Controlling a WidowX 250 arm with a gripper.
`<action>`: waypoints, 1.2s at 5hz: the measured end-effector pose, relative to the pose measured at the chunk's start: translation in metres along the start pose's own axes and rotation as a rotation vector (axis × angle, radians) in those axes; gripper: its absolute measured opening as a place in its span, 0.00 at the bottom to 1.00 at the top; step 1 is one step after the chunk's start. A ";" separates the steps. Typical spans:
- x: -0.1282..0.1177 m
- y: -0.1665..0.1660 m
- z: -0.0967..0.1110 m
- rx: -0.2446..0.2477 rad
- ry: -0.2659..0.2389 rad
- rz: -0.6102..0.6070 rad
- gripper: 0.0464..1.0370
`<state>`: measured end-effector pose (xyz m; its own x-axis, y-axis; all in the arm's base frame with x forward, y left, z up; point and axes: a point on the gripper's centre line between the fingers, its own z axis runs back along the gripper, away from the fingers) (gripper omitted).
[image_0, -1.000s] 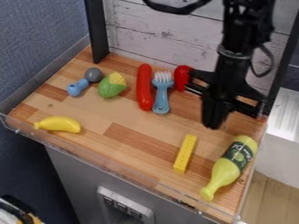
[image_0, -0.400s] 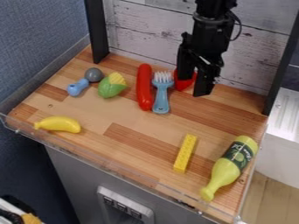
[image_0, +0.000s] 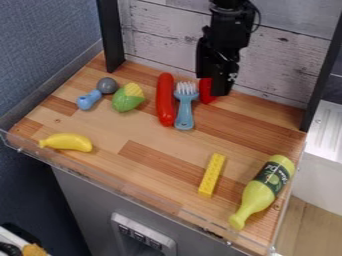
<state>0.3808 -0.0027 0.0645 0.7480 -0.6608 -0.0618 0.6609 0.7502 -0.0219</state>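
Red object, far side, right of centre.
Glossy, rounded near end; mostly hidden, perhaps a toy pepper.

banana L, bottle R (brick btwn)

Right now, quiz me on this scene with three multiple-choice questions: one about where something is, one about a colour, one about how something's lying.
1. Where is the gripper?
A. Above the banana
B. Near the short red piece
C. Above the bottle

2. What colour is the brush's handle?
A. Blue
B. Yellow
C. Black

3. How does the bottle rest?
A. Upright
B. Upside down on its cap
C. On its side

1: B, it hangs by that piece at the back.
2: A, the handle shows light blue below the white bristles.
3: C, its length lies along the wooden surface.
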 end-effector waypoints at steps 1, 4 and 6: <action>-0.009 0.009 -0.001 -0.009 -0.004 0.156 0.96; -0.024 0.014 -0.009 -0.037 0.020 0.364 0.96; -0.020 0.012 -0.016 -0.021 -0.009 0.155 0.96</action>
<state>0.3733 0.0198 0.0496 0.8417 -0.5369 -0.0571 0.5359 0.8436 -0.0335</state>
